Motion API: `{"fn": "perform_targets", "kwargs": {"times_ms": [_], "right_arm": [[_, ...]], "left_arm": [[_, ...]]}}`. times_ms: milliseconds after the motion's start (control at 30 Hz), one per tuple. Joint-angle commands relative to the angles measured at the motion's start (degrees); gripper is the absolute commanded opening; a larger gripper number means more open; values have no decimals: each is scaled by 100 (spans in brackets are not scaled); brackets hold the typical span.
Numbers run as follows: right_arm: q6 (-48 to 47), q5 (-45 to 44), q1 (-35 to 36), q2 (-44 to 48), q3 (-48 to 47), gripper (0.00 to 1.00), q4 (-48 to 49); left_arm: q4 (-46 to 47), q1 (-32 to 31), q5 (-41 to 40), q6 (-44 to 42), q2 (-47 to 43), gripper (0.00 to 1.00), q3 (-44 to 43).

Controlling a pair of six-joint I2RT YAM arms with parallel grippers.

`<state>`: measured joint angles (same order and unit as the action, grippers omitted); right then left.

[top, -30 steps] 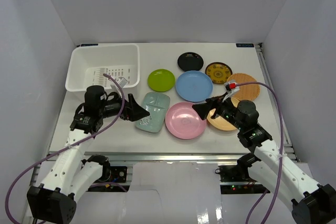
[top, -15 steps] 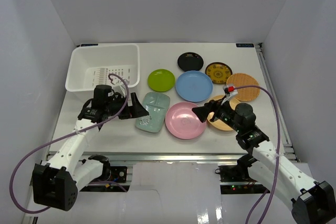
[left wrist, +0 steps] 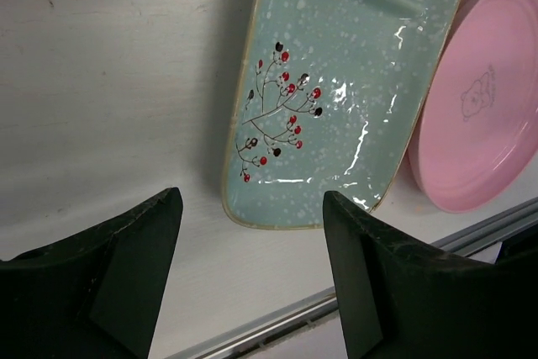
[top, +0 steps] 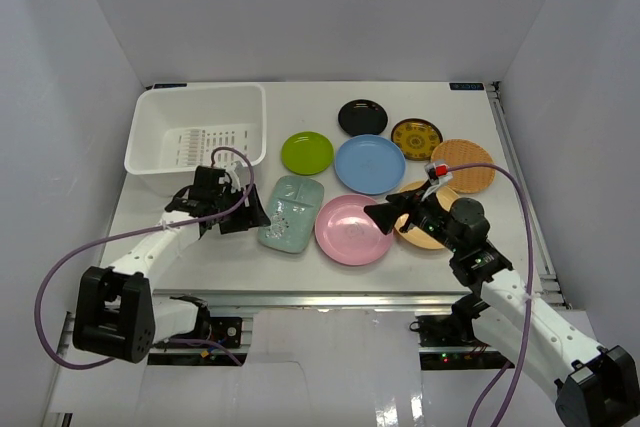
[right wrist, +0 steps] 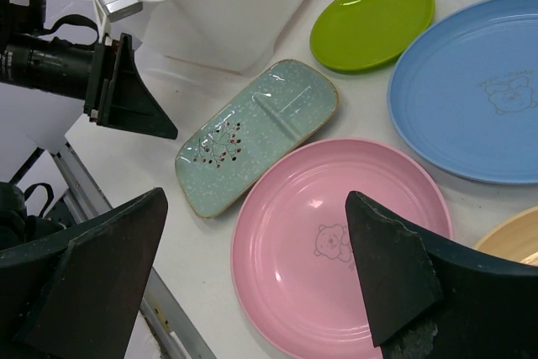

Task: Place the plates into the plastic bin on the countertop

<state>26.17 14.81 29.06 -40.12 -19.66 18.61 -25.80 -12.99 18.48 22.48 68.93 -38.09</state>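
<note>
The divided tray lies front-right of the plastic bin, just left of a round plate.

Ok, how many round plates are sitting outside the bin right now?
7, all on the countertop: lime green, light blue, pink, black, yellow-patterned, orange, and tan, partly under the right gripper. Others may be hidden.

Bare countertop leaves free passage left of the pale green tray and at its near end; the pink plate, just beside the tray's right edge, crowds that side; the plastic bin stands behind.
</note>
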Motion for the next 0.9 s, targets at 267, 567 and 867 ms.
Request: {"fn": "perform_targets", "kwargs": {"times_ms": [267,567,867], "right_arm": [[142,426,30,-93,190,92,749],[169,479,21,74,393,91,881],[248,593,30,57,410,91,1013]], "left_arm": [[514,-54,147,-297,1078,78,-225],[611,-124,-20,-86,1317,60,-217],[304,-423,-511,20,1255,0,-103]]}}
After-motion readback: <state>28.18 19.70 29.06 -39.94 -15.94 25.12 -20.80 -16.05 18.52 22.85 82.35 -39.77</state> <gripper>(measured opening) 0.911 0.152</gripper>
